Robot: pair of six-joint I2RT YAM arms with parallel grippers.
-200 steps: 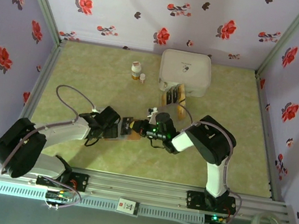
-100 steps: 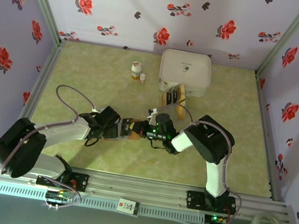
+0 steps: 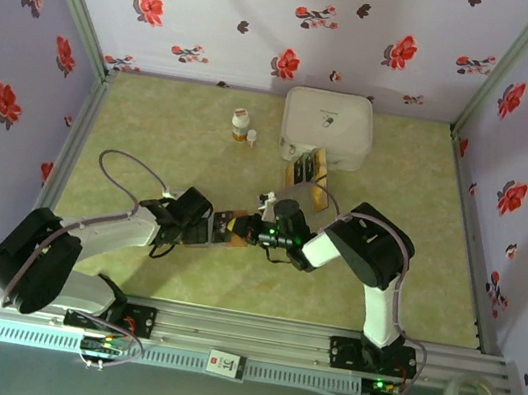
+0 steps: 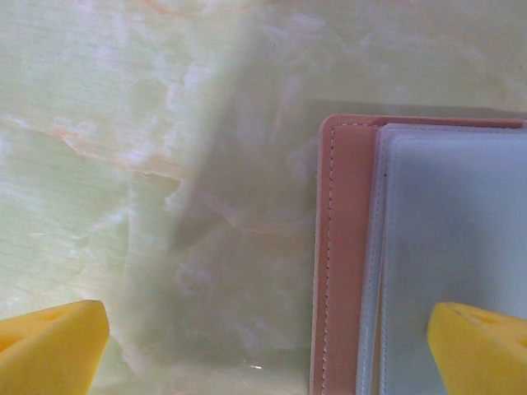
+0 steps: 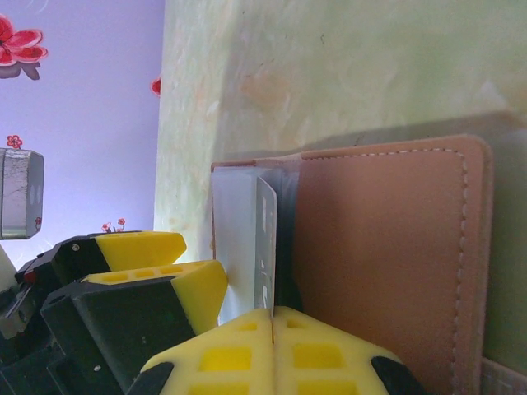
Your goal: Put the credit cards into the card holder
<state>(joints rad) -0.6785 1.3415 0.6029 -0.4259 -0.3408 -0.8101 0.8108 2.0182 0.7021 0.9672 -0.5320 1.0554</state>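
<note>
Card (image 5: 265,239) pinched edge-on in right gripper (image 5: 272,333), fingers closed tight on it, far end against holder's (image 5: 387,263) pale inner leaf. Left gripper (image 4: 263,354) fingers spread wide, straddling holder's edge, gripping nothing. Holder lies flat mid-table (image 3: 152,138), between both grippers. Other cards (image 3: 307,169) wait far, just beside white box (image 3: 326,127). Step looks like insertion. Next: slide card deeper along the slot, kept straight; left gripper probably should steady holder.
</note>
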